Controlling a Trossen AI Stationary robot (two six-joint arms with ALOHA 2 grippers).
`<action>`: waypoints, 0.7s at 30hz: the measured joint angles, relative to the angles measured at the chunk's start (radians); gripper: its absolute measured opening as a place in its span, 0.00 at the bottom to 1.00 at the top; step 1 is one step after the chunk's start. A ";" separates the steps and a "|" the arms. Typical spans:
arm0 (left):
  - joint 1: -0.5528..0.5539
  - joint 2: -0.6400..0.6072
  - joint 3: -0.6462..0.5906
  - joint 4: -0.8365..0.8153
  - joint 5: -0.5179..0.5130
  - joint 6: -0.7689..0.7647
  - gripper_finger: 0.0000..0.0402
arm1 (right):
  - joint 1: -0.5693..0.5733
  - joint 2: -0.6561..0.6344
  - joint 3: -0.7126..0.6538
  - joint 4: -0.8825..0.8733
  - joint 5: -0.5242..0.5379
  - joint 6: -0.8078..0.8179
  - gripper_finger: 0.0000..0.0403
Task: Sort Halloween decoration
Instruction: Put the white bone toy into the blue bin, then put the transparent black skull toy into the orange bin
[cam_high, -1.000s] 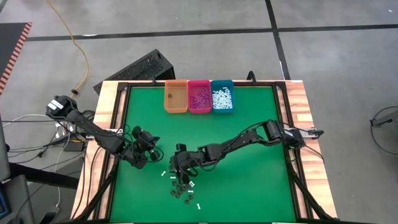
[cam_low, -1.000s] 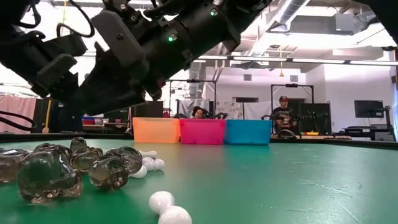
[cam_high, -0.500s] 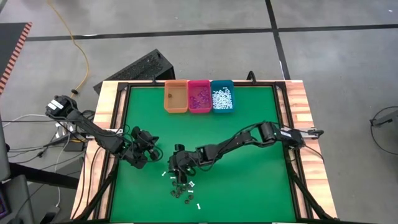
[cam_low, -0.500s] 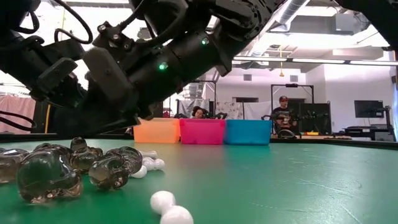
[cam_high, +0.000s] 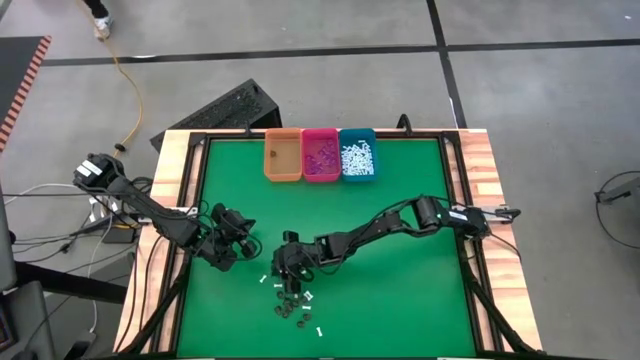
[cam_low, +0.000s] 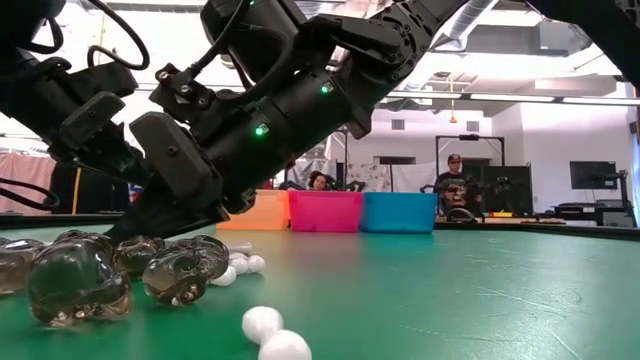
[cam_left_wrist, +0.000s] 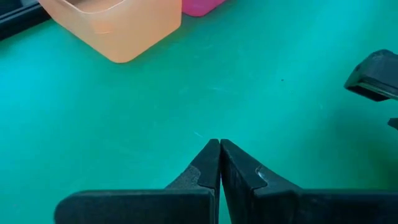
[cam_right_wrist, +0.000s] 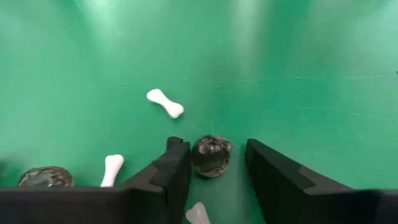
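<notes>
Right wrist view: dark piece (cam_right_wrist: 211, 155) sits between the right tool's (cam_right_wrist: 214, 171) parted fingers.

Far ahead of my tools, at the back edge of the green table (cam_high: 400, 300), stand three bins touching in a row: orange bin (cam_high: 283, 155), pink bin (cam_high: 321, 154), teal bin (cam_high: 357, 154). Beyond the table, a yellow cable (cam_high: 125, 85) trails across the grey floor, and two people (cam_low: 457, 185) sit in the room behind.

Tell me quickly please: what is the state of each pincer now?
Left pincer: shut, holding nothing.
Right pincer: open, fingers on either side of a dark skull piece, not yet gripping it.
</notes>
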 joint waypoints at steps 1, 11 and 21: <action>0.000 0.000 0.000 0.001 0.000 0.000 0.00 | -0.001 0.000 0.000 0.000 -0.002 0.000 0.44; 0.000 0.000 0.000 0.003 0.001 0.000 0.00 | -0.002 0.000 0.000 0.002 -0.004 0.010 0.24; -0.006 0.000 0.000 0.002 0.005 0.000 0.00 | -0.013 -0.015 0.012 0.002 -0.010 0.027 0.25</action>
